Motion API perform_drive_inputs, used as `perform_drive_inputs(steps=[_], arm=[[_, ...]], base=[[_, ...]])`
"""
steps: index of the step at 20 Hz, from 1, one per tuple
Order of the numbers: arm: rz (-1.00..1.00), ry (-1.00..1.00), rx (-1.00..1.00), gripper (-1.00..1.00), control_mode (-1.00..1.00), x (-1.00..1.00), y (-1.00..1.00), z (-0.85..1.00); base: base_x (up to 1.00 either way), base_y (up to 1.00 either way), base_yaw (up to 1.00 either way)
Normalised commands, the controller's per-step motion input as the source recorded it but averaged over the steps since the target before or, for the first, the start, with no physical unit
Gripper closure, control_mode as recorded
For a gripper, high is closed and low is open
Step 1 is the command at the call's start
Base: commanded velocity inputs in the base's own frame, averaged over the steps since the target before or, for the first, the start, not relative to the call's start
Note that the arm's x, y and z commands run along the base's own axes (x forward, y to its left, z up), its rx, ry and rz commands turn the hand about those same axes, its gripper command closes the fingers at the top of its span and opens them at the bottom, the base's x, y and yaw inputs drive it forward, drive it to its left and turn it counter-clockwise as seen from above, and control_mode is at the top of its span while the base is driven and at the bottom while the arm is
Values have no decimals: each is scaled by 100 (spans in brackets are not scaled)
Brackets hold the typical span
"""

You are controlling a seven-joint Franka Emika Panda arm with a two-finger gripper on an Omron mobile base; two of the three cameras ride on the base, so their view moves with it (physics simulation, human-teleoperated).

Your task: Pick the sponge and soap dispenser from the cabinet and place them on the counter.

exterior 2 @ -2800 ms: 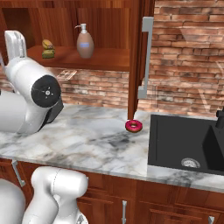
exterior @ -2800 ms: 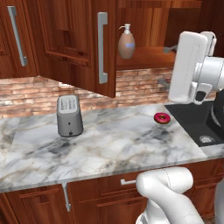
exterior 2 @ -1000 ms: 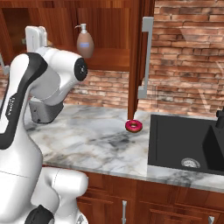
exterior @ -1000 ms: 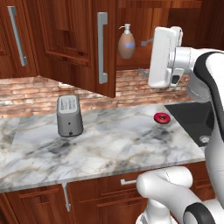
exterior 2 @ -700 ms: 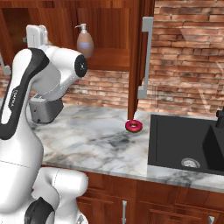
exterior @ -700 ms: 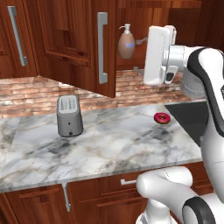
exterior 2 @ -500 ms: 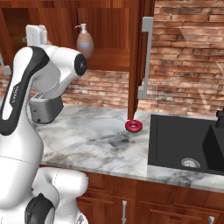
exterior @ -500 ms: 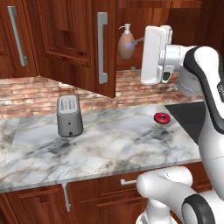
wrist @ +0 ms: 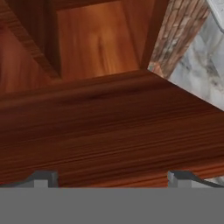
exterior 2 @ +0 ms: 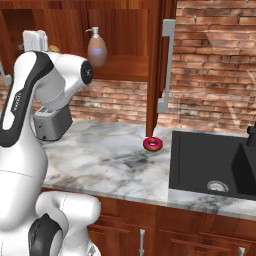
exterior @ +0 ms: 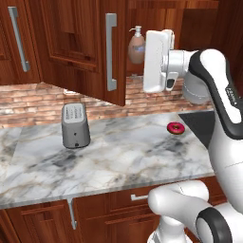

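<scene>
The cabinet [exterior: 80, 42] hangs open above the counter [exterior: 123, 156]. On its wooden shelf [exterior 2: 125, 67] stands the tan soap dispenser [exterior: 136, 45] [exterior 2: 97, 50]. My white hand [exterior: 156, 60] [exterior 2: 35, 40] is raised at shelf height, just right of the dispenser in the left base view and apart from it. A small yellow edge of the sponge [exterior 2: 53, 49] peeks out beside the hand; the rest is hidden behind it. In the hand view my gripper [wrist: 113, 179] is open facing the open cabinet door, with nothing between its fingertips [wrist: 41, 178].
A grey toaster [exterior: 75, 124] stands on the counter at the left. A red doughnut [exterior: 175, 127] [exterior 2: 152, 144] lies near the black sink [exterior 2: 215, 165]. The open cabinet door [exterior 2: 161, 60] with its grey bar handle hangs over the counter. A brick wall [exterior 2: 210, 65] is behind.
My hand has moved left in the left base view, closer to the soap dispenser and the cabinet opening. The jaws have stayed open. Nothing on the shelf or counter has moved.
</scene>
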Motion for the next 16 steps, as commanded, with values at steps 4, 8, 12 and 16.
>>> perform_drive_inputs(steps=[4,8,12,16], arm=[[8,0,-2,-100,-100,-8,33,0],[7,0,-3,-100,-100,-5,45,0],[7,0,-3,-100,-100,-7,47,0],[7,0,-4,-100,-100,-12,55,0]], base=[[0,0,0],[0,0,0],[0,0,0],[0,0,0]])
